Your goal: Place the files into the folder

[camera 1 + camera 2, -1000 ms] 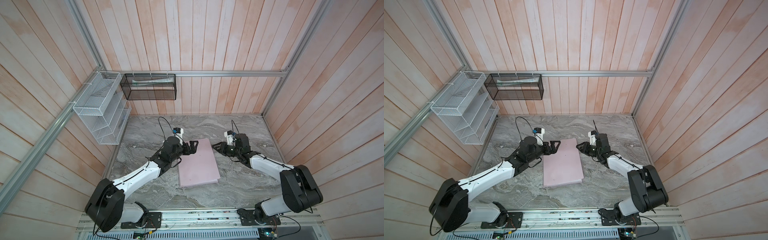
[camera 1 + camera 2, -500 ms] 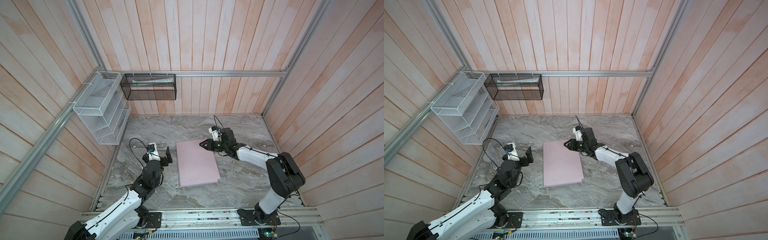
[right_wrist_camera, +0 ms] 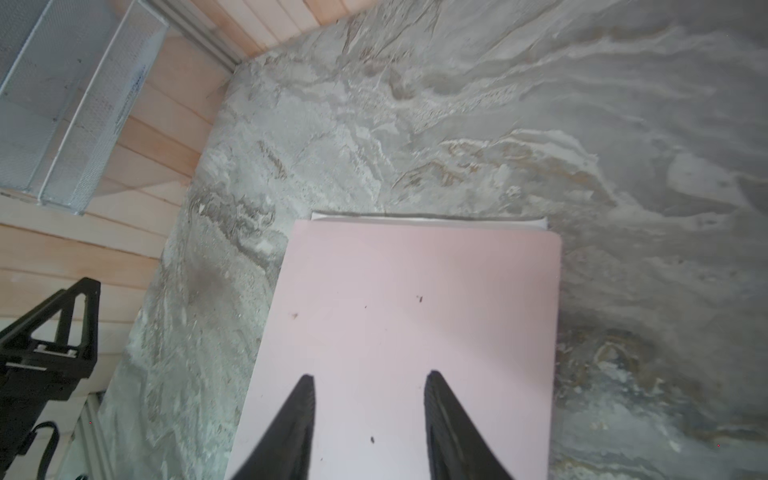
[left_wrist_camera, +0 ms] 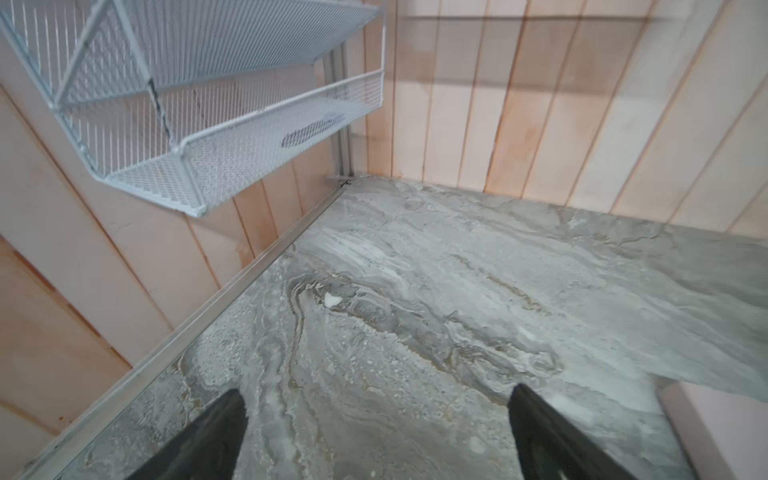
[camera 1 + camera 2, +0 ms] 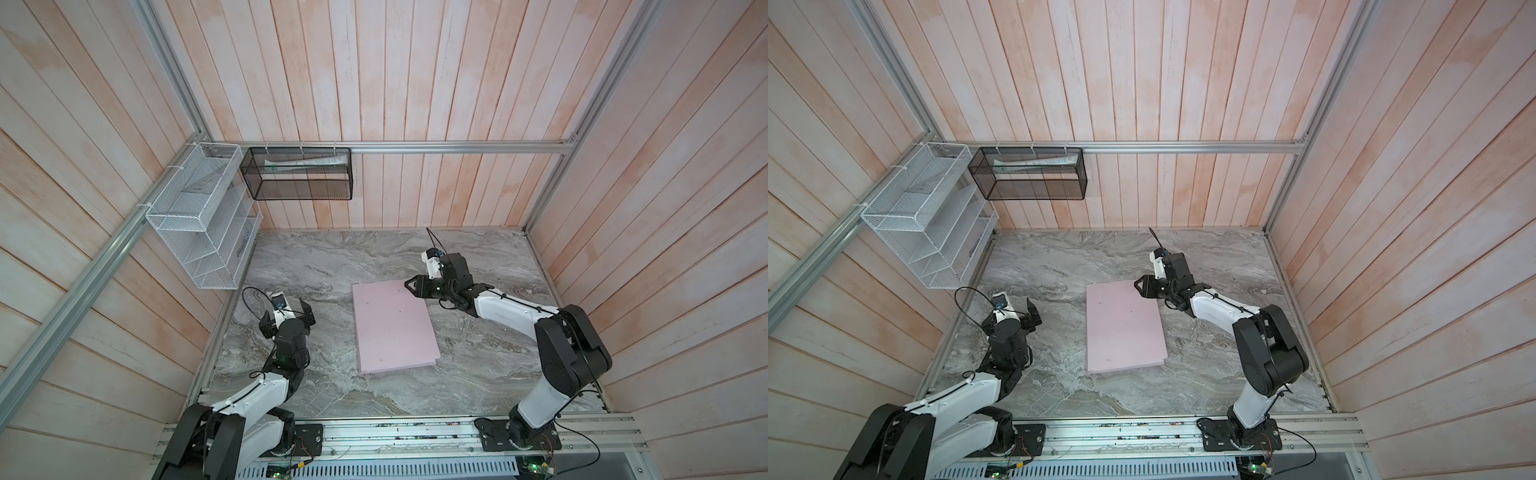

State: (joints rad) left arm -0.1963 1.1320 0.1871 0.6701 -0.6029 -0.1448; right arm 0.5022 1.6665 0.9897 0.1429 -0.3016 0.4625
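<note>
The pale pink folder lies shut and flat in the middle of the marble table. A thin white edge of the files sticks out past one end of its cover; the rest of them is hidden inside. My right gripper hovers over the folder's far right corner, open, with only the pink cover showing between its fingers. My left gripper is wide open over bare table, well left of the folder.
A white wire-mesh rack hangs on the left wall above the table's left edge. A black mesh basket with rolled papers hangs on the back wall. Wooden walls and aluminium rails close in the table.
My left arm has pulled back from the folder's far edge to the left side of the table. My right gripper moved left onto the folder's far right corner and its jaws spread wider.
</note>
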